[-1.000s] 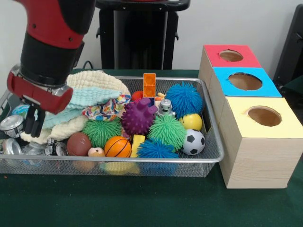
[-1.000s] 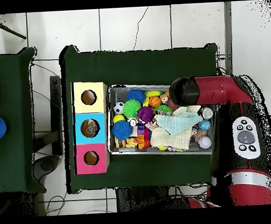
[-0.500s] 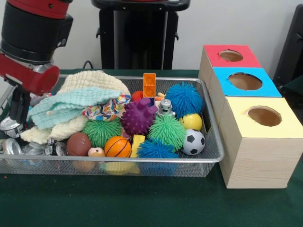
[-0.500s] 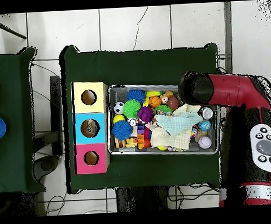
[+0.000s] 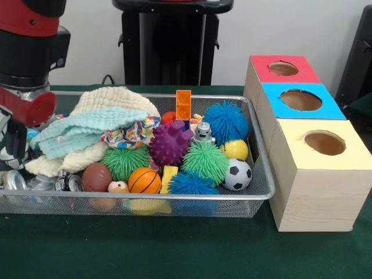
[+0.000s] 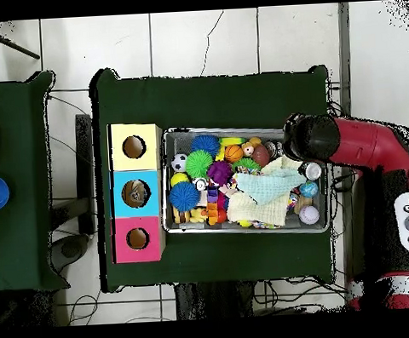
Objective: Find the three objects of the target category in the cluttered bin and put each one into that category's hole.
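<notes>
Wire-mesh bin [image 5: 264, 192] holds spiky rubber balls [image 5: 206, 160], knitted cloths [image 5: 87, 125]; gripper [image 5: 11, 145] state unclear.

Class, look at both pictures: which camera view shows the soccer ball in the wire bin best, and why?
The front view. There the soccer ball sits unobstructed near the bin's front rim, its black-and-white patches plain. In the overhead view it is only a tiny speckled dot by the bin's corner.

Toy-filled bin [image 5: 264, 192] left of boxes [image 5: 317, 180], front view.
</notes>
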Controlling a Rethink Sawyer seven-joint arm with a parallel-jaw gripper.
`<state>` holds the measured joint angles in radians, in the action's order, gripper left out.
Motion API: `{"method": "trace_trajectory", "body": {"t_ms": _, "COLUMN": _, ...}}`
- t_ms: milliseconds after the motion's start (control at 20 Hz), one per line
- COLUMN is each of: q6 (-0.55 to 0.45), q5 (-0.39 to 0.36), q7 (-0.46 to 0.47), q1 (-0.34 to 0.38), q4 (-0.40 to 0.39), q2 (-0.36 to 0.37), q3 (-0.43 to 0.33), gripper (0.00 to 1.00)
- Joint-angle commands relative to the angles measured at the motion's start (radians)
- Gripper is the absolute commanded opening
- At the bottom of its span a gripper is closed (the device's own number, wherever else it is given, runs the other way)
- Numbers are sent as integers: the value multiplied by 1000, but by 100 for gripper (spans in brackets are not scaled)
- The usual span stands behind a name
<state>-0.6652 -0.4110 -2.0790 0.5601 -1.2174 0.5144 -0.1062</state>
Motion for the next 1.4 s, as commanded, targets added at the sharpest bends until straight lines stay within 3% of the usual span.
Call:
{"method": "trace_trajectory", "body": {"t_ms": 50, "q6": -78, "q5": 82, "q7": 97, "q1": 38, "q4": -149, "q2": -61, "q3": -146, "gripper": 0}}
{"method": "trace_trajectory", "body": {"t_ms": 400, "q6": -100, "q5": 88, "q7": 122, "q1": 46, "q4": -151, "q2": -65, "q3": -156, "gripper": 0}}
{"method": "trace_trajectory", "body": {"t_ms": 450, "q6": -98, "q5": 85, "q7": 114, "q1": 42, "q4": -148, "q2": -64, "q3": -149, "gripper": 100}}
{"method": "trace_trajectory", "body": {"t_ms": 800, "q6": 64, "q5": -11, "q7": 35, "q1": -13, "q4": -131, "q2": -53, "q3": -70, "gripper": 100}}
{"method": "trace_trajectory", "body": {"t_ms": 1400, "q6": 167, "q5": -74, "q7": -43, "q1": -67, "q4": -120, "q2": -78, "q3": 5, "gripper": 100}}
